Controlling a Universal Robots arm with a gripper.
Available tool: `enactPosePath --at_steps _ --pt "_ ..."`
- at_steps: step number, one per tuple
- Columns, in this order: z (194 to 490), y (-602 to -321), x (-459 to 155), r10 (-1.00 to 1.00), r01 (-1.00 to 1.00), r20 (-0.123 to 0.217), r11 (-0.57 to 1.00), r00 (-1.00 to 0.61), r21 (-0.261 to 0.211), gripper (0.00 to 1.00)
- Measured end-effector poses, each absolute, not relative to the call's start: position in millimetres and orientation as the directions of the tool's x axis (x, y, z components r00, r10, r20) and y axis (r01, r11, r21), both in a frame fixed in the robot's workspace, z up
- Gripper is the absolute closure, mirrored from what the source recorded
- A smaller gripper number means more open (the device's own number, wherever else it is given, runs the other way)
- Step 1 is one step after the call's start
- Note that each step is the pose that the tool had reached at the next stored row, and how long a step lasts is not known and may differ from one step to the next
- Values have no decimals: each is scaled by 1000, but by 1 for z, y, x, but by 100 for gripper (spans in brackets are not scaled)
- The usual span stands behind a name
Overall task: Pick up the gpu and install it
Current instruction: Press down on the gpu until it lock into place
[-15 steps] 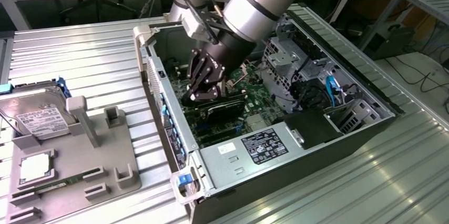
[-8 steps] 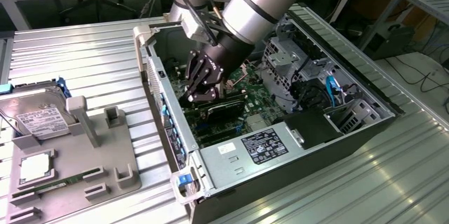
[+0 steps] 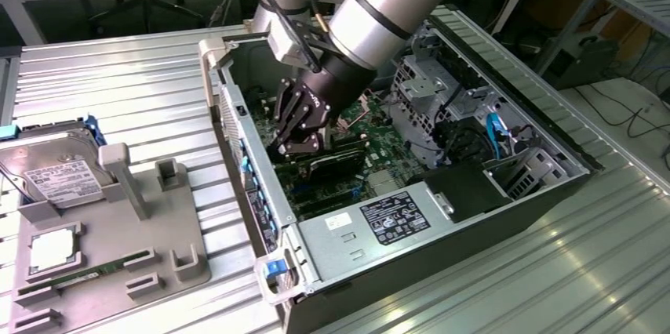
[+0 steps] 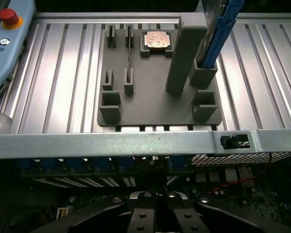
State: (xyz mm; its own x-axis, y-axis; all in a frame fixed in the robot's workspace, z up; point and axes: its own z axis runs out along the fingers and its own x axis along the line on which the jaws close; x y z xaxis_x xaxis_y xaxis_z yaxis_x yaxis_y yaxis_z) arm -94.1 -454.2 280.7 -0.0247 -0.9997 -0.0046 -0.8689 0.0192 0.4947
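GPU [image 3: 337,165] stands on its edge in a slot inside the open case [image 3: 544,126], directly beneath the fingers [image 3: 295,146], its dark face turned sideways over the motherboard [image 3: 390,144]. Its long axis runs from under the fingers toward the exterior view's right, roughly at right angles to the case's rear wall. The fingers are shut, tips pressed down at the card's near end (whether they pinch its edge or only bear on it, I cannot tell). Well off toward the exterior view's left, the grey fixture [image 4: 150,92] on the desk [image 3: 125,83] holds the hard drive [image 3: 58,173].

Gripper [image 4: 155,206] shut, low inside case; grey holder tray [image 4: 150,104] beyond.
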Motion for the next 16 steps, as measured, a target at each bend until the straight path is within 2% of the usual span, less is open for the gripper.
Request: enactPosePath --at_steps 6,16 --pt "282 -453 -93 -1000 -878 -5 19 -25 478 89" --pt "282 -447 -94 -1000 -955 -8 19 -22 297 89"
